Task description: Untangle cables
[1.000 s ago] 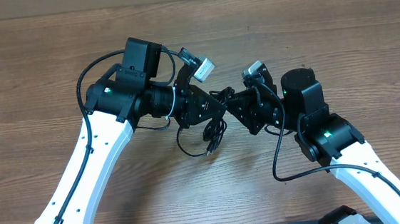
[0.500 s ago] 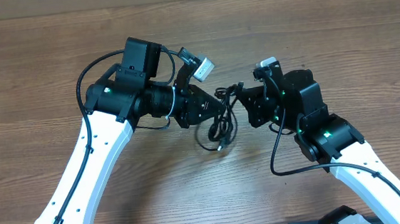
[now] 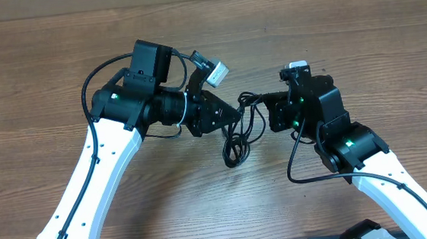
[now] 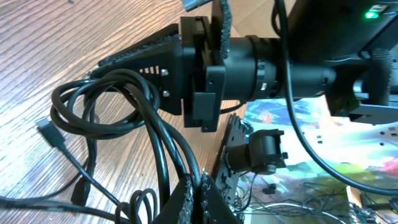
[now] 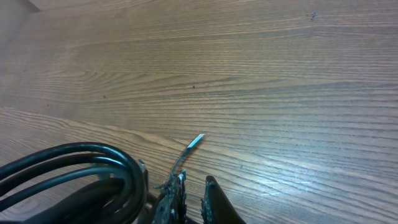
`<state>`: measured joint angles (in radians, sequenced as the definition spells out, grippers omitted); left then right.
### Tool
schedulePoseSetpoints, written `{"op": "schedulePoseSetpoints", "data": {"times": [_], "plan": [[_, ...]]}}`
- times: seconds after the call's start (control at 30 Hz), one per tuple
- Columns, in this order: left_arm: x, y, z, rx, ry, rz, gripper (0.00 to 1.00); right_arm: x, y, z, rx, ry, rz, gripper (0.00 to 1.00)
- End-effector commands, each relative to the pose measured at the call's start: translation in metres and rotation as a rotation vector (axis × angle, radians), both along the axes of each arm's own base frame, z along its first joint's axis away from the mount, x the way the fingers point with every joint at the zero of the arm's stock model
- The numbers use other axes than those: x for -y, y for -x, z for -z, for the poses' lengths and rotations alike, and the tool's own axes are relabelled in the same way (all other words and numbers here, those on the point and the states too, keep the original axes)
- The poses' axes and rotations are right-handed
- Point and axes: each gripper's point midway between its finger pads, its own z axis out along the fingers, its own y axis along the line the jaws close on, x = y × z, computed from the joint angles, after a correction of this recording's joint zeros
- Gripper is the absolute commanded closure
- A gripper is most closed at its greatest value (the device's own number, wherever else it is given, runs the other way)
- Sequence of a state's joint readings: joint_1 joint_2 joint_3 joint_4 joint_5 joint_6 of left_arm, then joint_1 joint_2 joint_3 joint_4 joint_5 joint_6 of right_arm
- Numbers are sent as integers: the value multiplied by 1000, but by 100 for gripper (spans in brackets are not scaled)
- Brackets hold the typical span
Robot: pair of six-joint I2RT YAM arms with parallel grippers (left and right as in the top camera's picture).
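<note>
while both arms reach in over the table point(image 5: 280, 74), the cables point(image 5: 93, 152) sit near its middle, strung between the two claws. seen from overhead, a loose loop droops from the bundle toward the robot's side. whether that loop rests on the wood i cannot tell.

the left claw point(image 4: 198, 186) is pressed tight, with no gap between its fingers. in its wrist view several black strands run down into those fingers, so it is gripping the cables. from there the strands rise and spread into a few overlapping loops that reach across to the right claw's dark body. one plug point(image 4: 53, 132) lies off to the side of the loops, just above the wood grain.

the right claw point(image 5: 193, 180) is narrow, with only a slim gap between its fingers. in its own view a thick curve of cables passes just beside its left finger, on the outer side, touching or nearly touching it. whether any strand is pinched inside the gap i cannot tell. a thin sliver with a pale tip point(image 5: 196, 139) sticks up from that same finger, over bare wood.
</note>
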<state>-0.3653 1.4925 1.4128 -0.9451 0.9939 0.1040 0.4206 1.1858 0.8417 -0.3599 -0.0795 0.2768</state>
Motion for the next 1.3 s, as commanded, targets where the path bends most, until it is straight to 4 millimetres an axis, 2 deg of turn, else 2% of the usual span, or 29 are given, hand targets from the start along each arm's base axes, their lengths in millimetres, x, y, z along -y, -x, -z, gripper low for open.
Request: {"op": "schedulePoseSetpoints", "data": {"times": [0.0,0.13,0.23,0.37,0.6,0.73,0.8,0.9,1.03,1.17,1.2,1.27], "plan": [[1,-1,-4,20,-11,-8,96,-7,-1,-12,15,-33,-23,90],[-2,-5,1,34,-46,-31,96,-16,4,-12,2,-62,-73,89],[-7,-12,8,52,-95,-63,96,-25,11,-14,-13,-95,-126,78],[-18,-23,22,83,-193,-126,96,-40,23,-17,-4,-116,-263,69],[-17,-20,21,71,-185,-117,96,-43,24,-20,4,-123,-281,54],[-13,-15,17,57,-151,-90,95,-43,24,-20,78,-38,-357,44],[-9,-9,12,62,-113,-51,96,-43,24,-20,123,12,-403,31],[-9,-8,12,53,-111,-48,96,-42,23,-19,184,86,-458,25],[-8,-3,10,34,-96,-35,96,-42,22,-21,240,139,-505,27],[-6,2,7,18,-73,-14,96,-44,18,-28,294,155,-519,48],[-6,2,7,17,-74,-14,96,-45,17,-30,302,153,-518,59],[-6,2,8,14,-75,-14,96,-45,16,-31,305,153,-518,74]]}}
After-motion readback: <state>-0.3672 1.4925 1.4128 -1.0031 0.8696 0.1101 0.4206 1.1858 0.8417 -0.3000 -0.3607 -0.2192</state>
